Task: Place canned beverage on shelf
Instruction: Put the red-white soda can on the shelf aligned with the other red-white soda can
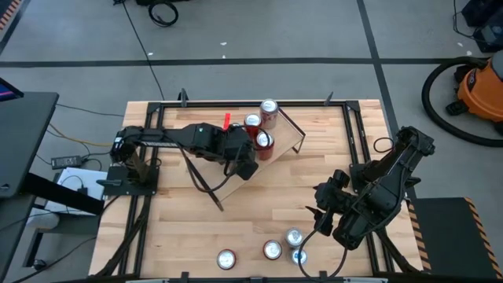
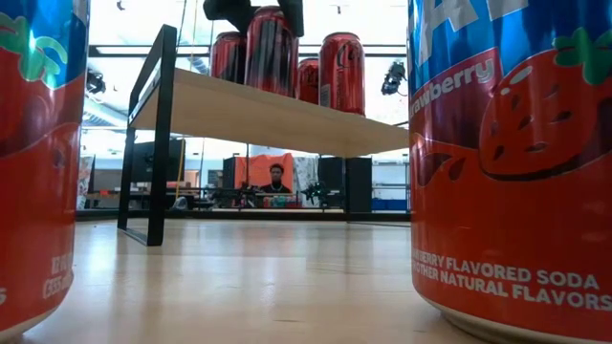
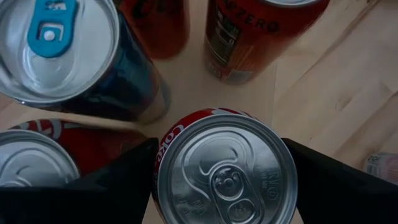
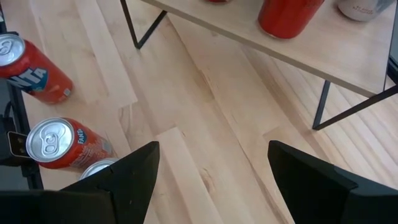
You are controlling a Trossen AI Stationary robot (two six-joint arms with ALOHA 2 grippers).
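The shelf point(image 1: 283, 145), a light-wood board on black wire legs, stands slantwise at the table's far middle. Red cans point(image 1: 265, 141) and a dark can with a blue tab point(image 3: 62, 50) stand upright on it. My left gripper point(image 1: 244, 163) is over the shelf's near part, shut on a red cola can point(image 3: 227, 174), which the arm hides in the high view. My right gripper point(image 1: 326, 214) hangs open and empty over the table's right side, near several loose cans point(image 1: 272, 250) at the near edge. My left gripper pinches the red cola can between its two fingers point(image 3: 124, 180), one on each side of the can's wall just below the top rim point(image 3: 163, 155). The fingers come from above, slanting down. The can stands upright with its bottom point(image 2: 273, 91) on the shelf board.
Two strawberry soda cans point(image 2: 507, 162) stand right in front of the low camera. Strawberry soda cans point(image 4: 59, 146) stand on the table near my right gripper. Bare tabletop point(image 4: 199, 124) lies between them and the shelf's wire legs point(image 4: 323, 99).
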